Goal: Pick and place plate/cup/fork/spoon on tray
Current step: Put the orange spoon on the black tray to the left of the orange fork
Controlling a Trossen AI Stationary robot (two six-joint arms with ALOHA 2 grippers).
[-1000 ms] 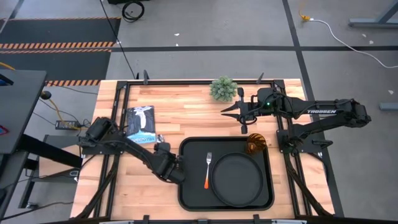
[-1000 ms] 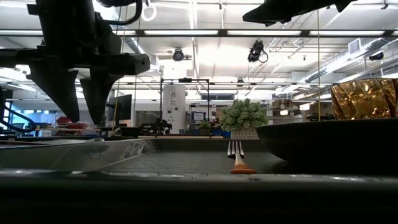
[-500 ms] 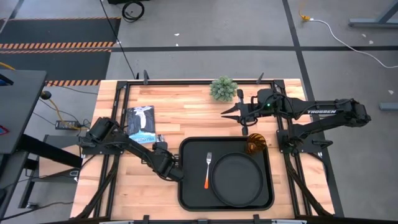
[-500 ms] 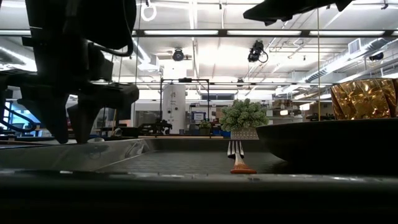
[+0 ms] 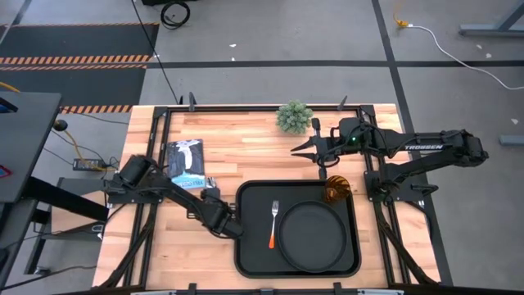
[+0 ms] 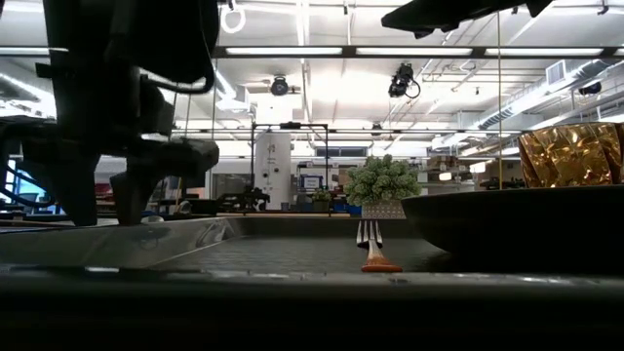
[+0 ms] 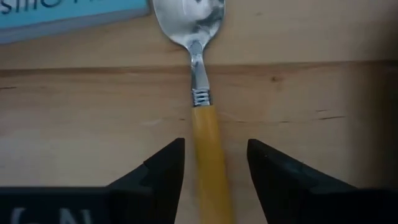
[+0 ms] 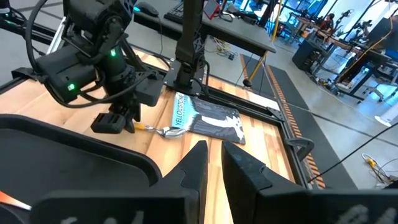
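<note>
Three of the four items are already sitting on the tray [image 5: 246, 246], low in the centre of the high view: the plate [image 5: 311, 236] is filling its right half, the fork [image 5: 273, 224] is lying just left of the plate, and the cup [image 5: 337, 191] is standing in the tray's upper right corner. By my reading only the spoon [image 7: 199, 74] is left to place.

The spoon is lying flat on the wooden counter [image 5: 246, 147], just left of the tray, its bowl beside a blue packet [image 5: 184, 162]. The left claw [image 7: 214, 168] is sitting low over it with its fingers open, straddling the orange handle without yet pinching it. The right claw [image 8: 211, 165] is waiting above the counter in the upper right of the high view, near the potted plant [image 5: 293, 116], its fingers slightly parted and carrying nothing.
</note>
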